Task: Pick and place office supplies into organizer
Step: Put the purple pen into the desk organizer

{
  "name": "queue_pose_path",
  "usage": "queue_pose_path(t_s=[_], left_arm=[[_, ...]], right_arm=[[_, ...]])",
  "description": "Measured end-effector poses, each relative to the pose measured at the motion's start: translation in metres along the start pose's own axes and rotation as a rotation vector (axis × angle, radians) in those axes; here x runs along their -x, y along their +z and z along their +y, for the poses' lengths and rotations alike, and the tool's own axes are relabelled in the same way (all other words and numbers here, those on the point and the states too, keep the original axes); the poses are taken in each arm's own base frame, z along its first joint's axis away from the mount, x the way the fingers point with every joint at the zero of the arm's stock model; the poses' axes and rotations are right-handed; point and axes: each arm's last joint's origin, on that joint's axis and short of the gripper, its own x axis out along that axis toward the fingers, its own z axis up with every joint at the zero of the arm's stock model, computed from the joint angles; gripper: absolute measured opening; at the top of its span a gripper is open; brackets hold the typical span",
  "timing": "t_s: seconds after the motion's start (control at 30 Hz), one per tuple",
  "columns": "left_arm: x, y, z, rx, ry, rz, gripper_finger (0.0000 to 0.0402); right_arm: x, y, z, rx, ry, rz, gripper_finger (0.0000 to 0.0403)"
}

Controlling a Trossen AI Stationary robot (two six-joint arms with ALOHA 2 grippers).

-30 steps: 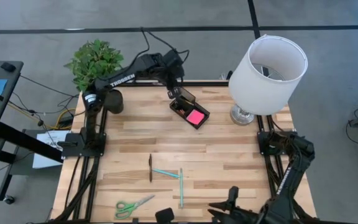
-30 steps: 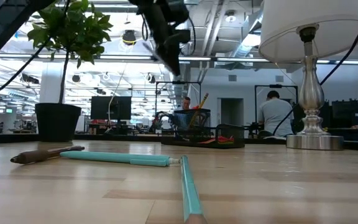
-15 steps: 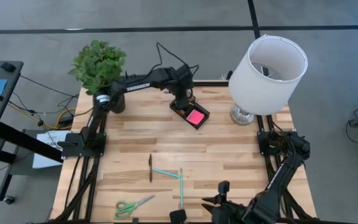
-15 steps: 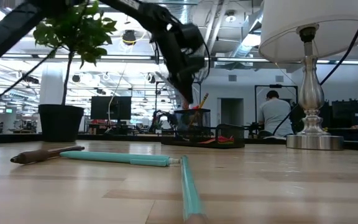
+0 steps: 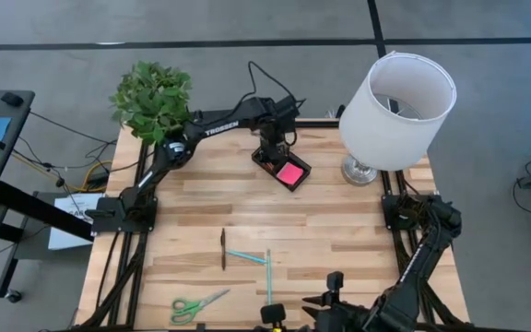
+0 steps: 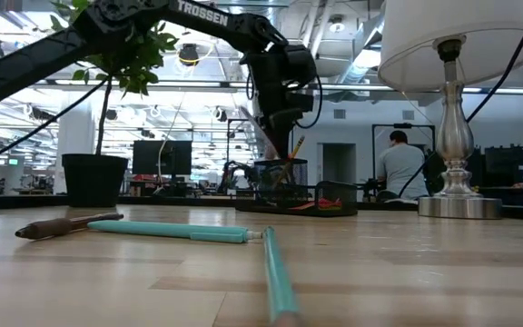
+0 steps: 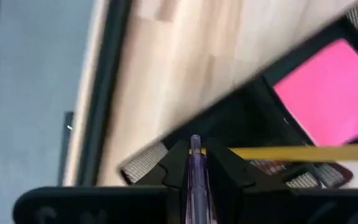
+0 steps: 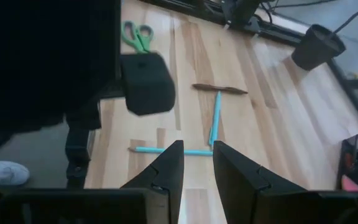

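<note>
My left gripper point(image 5: 273, 145) hangs over the black organizer point(image 5: 267, 159) at the table's far edge, shut on a pale purple pen point(image 7: 195, 163). The organizer's low tray holds the pink sticky-note pad point(image 5: 290, 173). A yellow pencil point(image 7: 291, 152) stands slanting in its tall slotted section point(image 6: 280, 173). A dark brown pen point(image 5: 223, 249), two teal pens point(image 5: 245, 257) point(image 5: 268, 277) and green-handled scissors point(image 5: 198, 303) lie flat on the near half of the table. My right gripper point(image 8: 195, 155) waits open at the near edge, above the teal pens. My left gripper pinches the pale purple pen between its two fingers point(image 7: 178, 163), coming from above and pointing down. The pen runs along the fingers, and its tip point(image 7: 194, 140) pokes out past them over the organizer's tall section. I cannot tell whether the tip touches the organizer.
A white lamp point(image 5: 396, 101) stands at the far right corner, close to the organizer. A potted plant point(image 5: 152, 100) sits at the far left corner. Bare wood lies between the organizer and the loose items. People show in the room beyond, in the low view.
My left arm has swung toward the table's right along the far edge and come down over the organizer's tall section, carrying the pen. My right gripper has shifted toward the table's left along the near edge.
</note>
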Motion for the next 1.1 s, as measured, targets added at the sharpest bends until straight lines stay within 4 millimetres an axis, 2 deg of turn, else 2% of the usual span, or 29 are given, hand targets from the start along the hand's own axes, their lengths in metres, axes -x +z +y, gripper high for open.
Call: queue_pose_path(t_s=[0.17,0.43,0.63,0.9,1.1], left_arm=[[-0.015,-0.002,-0.002,-0.021,-0.016,0.002,0.0029],[-0.014,0.004,-0.002,-0.040,-0.047,-0.067,0.0042],[-0.014,0.003,-0.002,-0.060,-0.048,-0.060,0.0074],[-0.026,0.006,-0.010,-0.093,-0.043,-0.061,0.0129],[-0.021,0.011,-0.018,-0.114,-0.041,-0.077,0.0136]], right_arm=[[0.000,-0.001,0.001,-0.043,0.041,0.036,0.0079],[0.011,-0.009,0.009,-0.112,0.100,0.074,0.0079],[0.023,-0.015,0.017,-0.142,0.133,0.083,0.0079],[0.023,-0.015,0.017,-0.143,0.142,0.091,0.0079],[0.024,-0.016,0.017,-0.140,0.150,0.101,0.0079]])
